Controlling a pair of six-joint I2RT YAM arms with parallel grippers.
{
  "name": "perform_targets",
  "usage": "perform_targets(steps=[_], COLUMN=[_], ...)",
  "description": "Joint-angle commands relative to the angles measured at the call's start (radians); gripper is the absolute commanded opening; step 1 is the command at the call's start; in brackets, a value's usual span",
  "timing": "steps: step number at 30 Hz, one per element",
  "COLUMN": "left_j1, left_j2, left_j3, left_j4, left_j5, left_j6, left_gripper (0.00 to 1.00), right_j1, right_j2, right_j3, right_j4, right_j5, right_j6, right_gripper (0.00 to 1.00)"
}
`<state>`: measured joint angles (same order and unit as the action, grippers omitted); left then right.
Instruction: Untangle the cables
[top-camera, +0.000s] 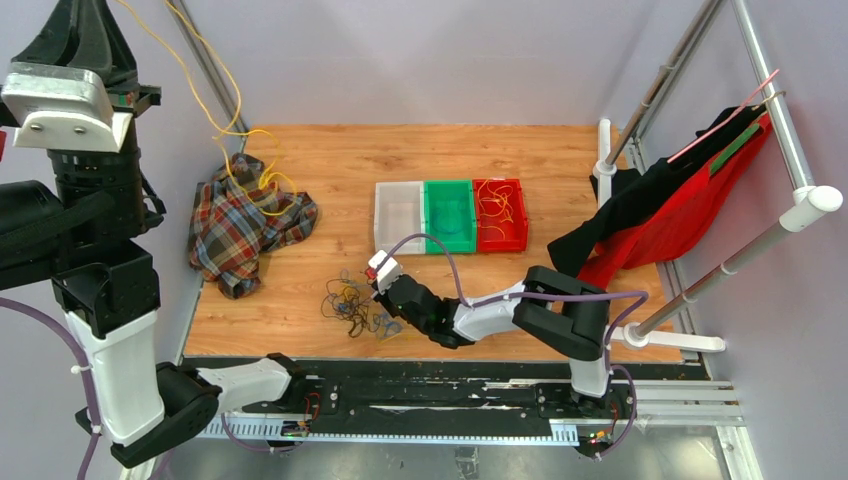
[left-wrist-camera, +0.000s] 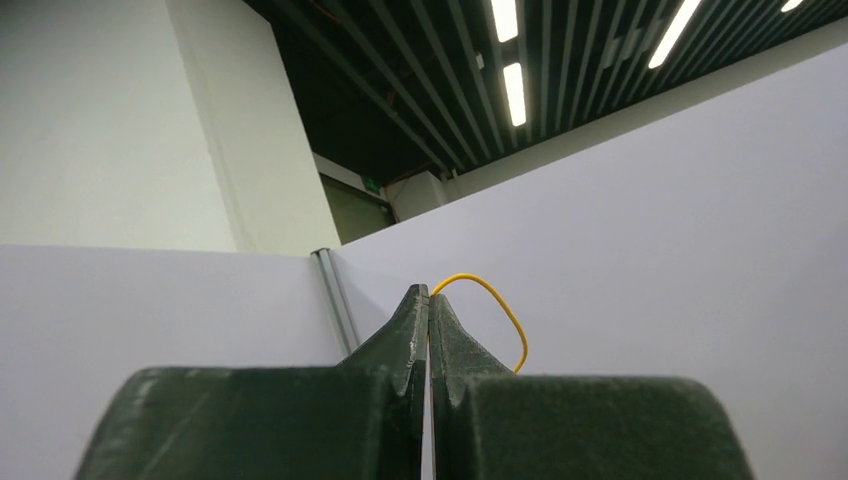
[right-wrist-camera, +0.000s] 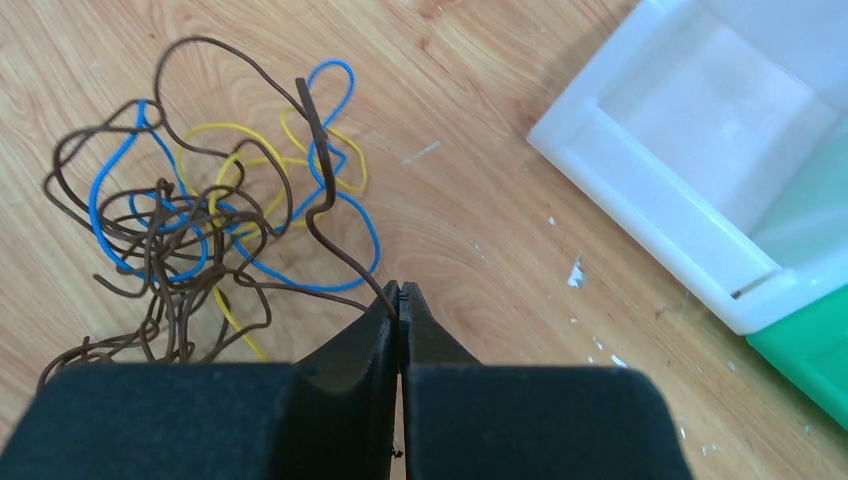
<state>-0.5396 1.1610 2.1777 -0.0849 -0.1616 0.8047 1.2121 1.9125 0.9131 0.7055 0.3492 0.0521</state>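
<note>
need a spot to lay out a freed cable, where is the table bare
Bare wood lies between the plaid cloth and the white bin, and in the strip behind the green bin. There is a smaller patch in front of the red bin. It is crowded around the cable tangle, where the right gripper sits.

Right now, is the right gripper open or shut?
Shut. In the right wrist view the right gripper has its tips pressed together, pinching the end of the brown cable.
</note>
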Motion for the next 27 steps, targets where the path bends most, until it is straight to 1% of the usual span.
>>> perform_targets(steps=[1, 4, 7, 10, 11, 13, 14, 15, 17, 19, 20, 21, 23, 27], left_j1=[0.004, 0.004, 0.004, 0.004, 0.004, 0.004, 0.004, 0.004, 0.004, 0.004, 0.004, 0.004, 0.004, 0.004], left_j2=[0.02, 0.015, 0.002, 0.009, 0.011, 0.008, 0.001, -0.012, -0.043, -0.077, -0.093, -0.108, -0.135, -0.176], left_j3=[0.041, 0.04, 0.017, 0.035, 0.042, 0.055, 0.052, 0.036, -0.025, -0.092, -0.123, -0.159, -0.225, -0.334], left_j4=[0.109, 0.126, 0.186, 0.217, 0.212, 0.138, 0.091, 0.052, -0.024, -0.084, -0.113, -0.131, -0.168, -0.218], left_j5=[-0.045, -0.049, -0.055, -0.068, -0.066, -0.016, 0.009, 0.036, 0.1, 0.158, 0.181, 0.196, 0.221, 0.234], left_j6=[0.001, -0.01, -0.002, -0.004, -0.012, -0.034, -0.048, -0.063, -0.097, -0.123, -0.131, -0.142, -0.147, -0.151], left_gripper=[0.0, 0.01, 0.0, 0.01, 0.01, 0.01, 0.01, 0.01, 0.01, 0.0, 0.0, 0.0, 0.0, 0.01], right_j1=[-0.003, -0.003, -0.003, -0.003, -0.003, -0.003, -0.003, -0.003, -0.003, -0.003, -0.003, -0.003, -0.005, -0.005], right_j2=[-0.033, -0.051, -0.058, -0.048, -0.047, -0.059, -0.075, -0.097, -0.152, -0.213, -0.244, -0.273, -0.34, -0.495], right_j3=[-0.033, -0.023, -0.029, -0.039, -0.042, -0.044, -0.041, -0.035, -0.011, 0.028, 0.048, 0.064, 0.076, 0.08], right_j4=[0.065, 0.037, 0.04, 0.049, 0.051, 0.048, 0.044, 0.041, 0.026, -0.025, -0.057, -0.084, -0.127, -0.188], right_j5=[0.06, 0.052, 0.052, 0.047, 0.044, 0.032, 0.029, 0.025, 0.008, -0.031, -0.058, -0.082, -0.131, -0.182], right_j6=[0.014, 0.014, 0.014, 0.031, 0.038, 0.044, 0.044, 0.042, 0.026, -0.001, -0.013, -0.023, -0.035, -0.06], right_gripper=[0.01, 0.0, 0.01, 0.01, 0.01, 0.01, 0.03, 0.15, 0.42, 0.62, 0.66, 0.67, 0.68, 0.68])
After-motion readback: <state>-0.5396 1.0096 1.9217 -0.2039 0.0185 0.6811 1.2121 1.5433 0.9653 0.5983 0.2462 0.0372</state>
